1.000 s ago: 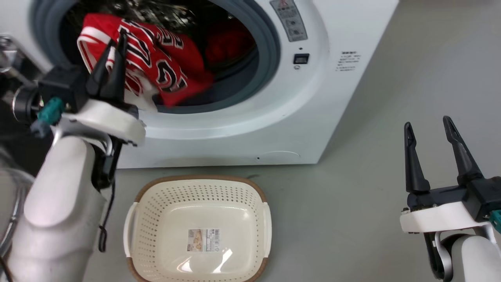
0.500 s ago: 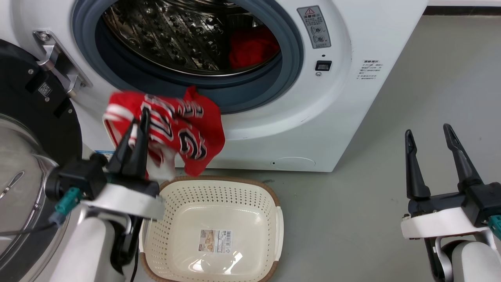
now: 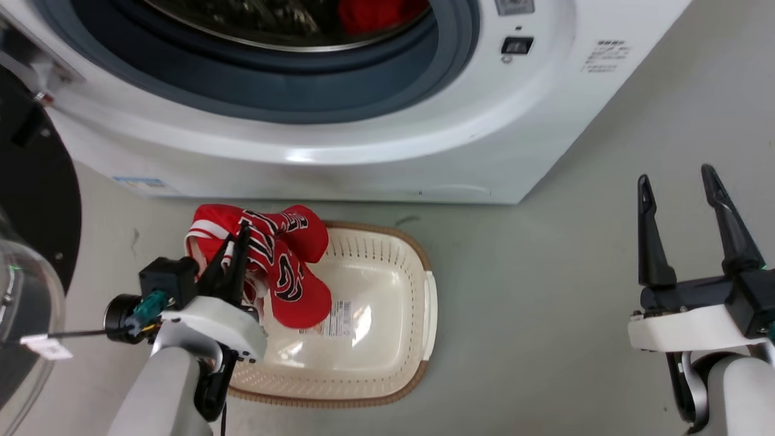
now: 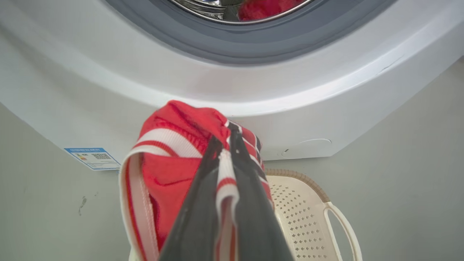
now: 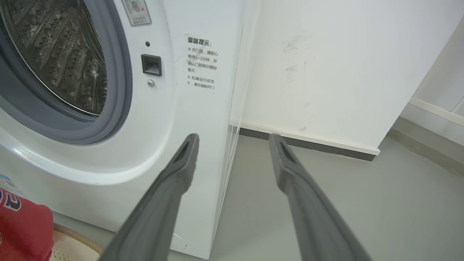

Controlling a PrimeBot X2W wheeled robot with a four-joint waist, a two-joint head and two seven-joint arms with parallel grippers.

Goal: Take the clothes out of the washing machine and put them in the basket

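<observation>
My left gripper (image 3: 241,233) is shut on the red jersey (image 3: 284,272), which hangs over the left rear corner of the cream basket (image 3: 387,357) and droops into it. The left wrist view has the fingers (image 4: 203,195) pinching the jersey's (image 4: 170,174) striped trim, with the basket (image 4: 308,214) below. A second red cloth (image 3: 369,11) lies inside the drum of the white washing machine (image 3: 375,151), also seen as red cloth (image 4: 268,7) at the top. My right gripper (image 3: 679,188) stands open and empty at the right over the floor.
The washer's open glass door (image 3: 24,242) stands at the far left, close to my left arm. Grey floor (image 3: 533,290) lies between the basket and my right arm. A white wall (image 5: 326,72) with a dark skirting stands beside the washing machine (image 5: 174,108).
My left gripper has carried the jersey down from in front of the porthole to the basket's left rear corner. The head camera has tilted down. The right gripper has stayed open.
</observation>
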